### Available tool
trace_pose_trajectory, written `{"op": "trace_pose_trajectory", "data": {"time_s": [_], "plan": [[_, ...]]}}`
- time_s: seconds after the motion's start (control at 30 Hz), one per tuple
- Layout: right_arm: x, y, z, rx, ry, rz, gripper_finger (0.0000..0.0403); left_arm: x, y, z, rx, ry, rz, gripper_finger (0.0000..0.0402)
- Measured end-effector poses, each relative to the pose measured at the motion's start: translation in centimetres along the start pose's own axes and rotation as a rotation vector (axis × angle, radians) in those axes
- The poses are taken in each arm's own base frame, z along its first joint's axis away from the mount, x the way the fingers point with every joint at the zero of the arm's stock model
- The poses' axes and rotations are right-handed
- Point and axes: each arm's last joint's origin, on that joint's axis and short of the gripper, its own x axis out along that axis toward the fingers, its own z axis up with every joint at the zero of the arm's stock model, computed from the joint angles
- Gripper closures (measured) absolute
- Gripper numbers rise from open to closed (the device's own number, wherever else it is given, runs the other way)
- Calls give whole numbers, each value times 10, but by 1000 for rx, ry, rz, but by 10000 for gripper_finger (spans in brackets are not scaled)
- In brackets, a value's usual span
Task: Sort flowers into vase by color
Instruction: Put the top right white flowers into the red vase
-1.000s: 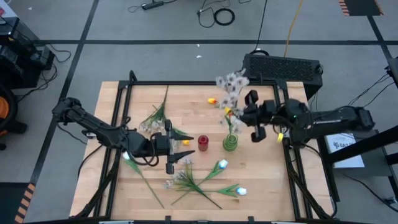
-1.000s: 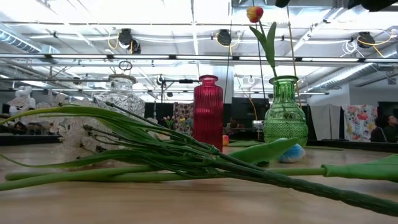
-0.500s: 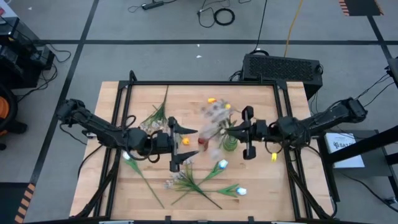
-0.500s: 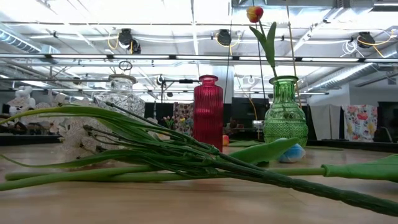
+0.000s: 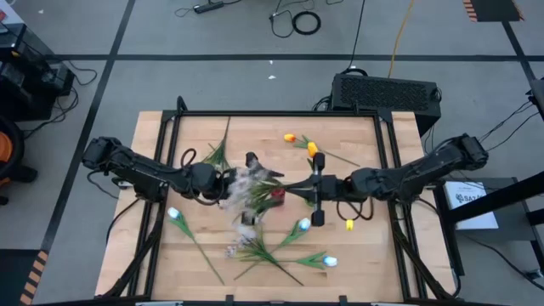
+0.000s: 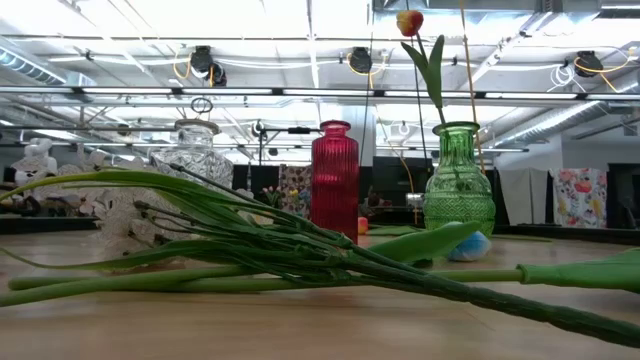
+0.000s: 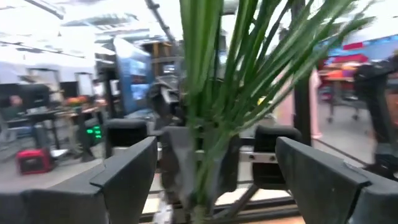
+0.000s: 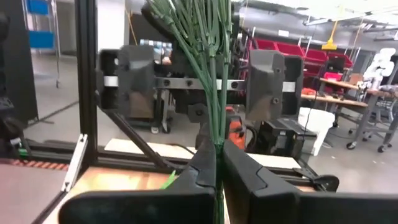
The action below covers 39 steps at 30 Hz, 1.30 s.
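My right gripper [image 5: 299,187] is shut on a spray of small pale pink-white blossoms [image 5: 245,194], held above the table's middle over the red vase [image 5: 277,195]. My left gripper [image 5: 251,189] is open, its fingers [image 7: 124,180] standing on either side of the spray's green stems [image 7: 211,93] without plainly touching them. The low view shows a clear glass vase [image 6: 195,150], the red vase [image 6: 333,180] and a green vase [image 6: 459,180] with an orange-yellow tulip [image 6: 409,22] standing in it. My right gripper pinches the spray's bundled green stems [image 8: 215,134] between its two fingers. The fingers come level from the table's right side. The spray is lifted clear of the table and reaches toward the left arm, where its blossoms show as a blur.
An orange-yellow tulip lies near the far edge. Pale-blue tulips [image 5: 303,225] and another blossom spray [image 5: 246,248] lie toward the near edge, one pale-blue tulip [image 5: 174,213] to the left. Leafy stems [image 5: 217,155] lie far left. A black frame [image 5: 272,114] rims the table.
My right gripper has moved toward the table's left and come down, carrying the blossom spray from beside the green vase to over the red vase and tipping its blossoms toward the left arm. My left gripper has moved right and toward the far edge, around the spray.
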Motion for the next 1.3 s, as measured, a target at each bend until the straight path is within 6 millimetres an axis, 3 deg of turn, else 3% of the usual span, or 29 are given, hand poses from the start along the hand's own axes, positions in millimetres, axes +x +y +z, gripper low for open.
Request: {"op": "trace_pose_trajectory", "data": {"time_s": [0.37,0.67,1.3], "plan": [[17,5,-7,-42,104,-45,403,-3,-10,6,36,-25,-33,84],[11,8,-1,-62,97,-42,403,-14,-12,21,46,-1,-47,169],[10,8,-4,-79,125,-34,402,-18,-11,22,69,40,-45,340]]}}
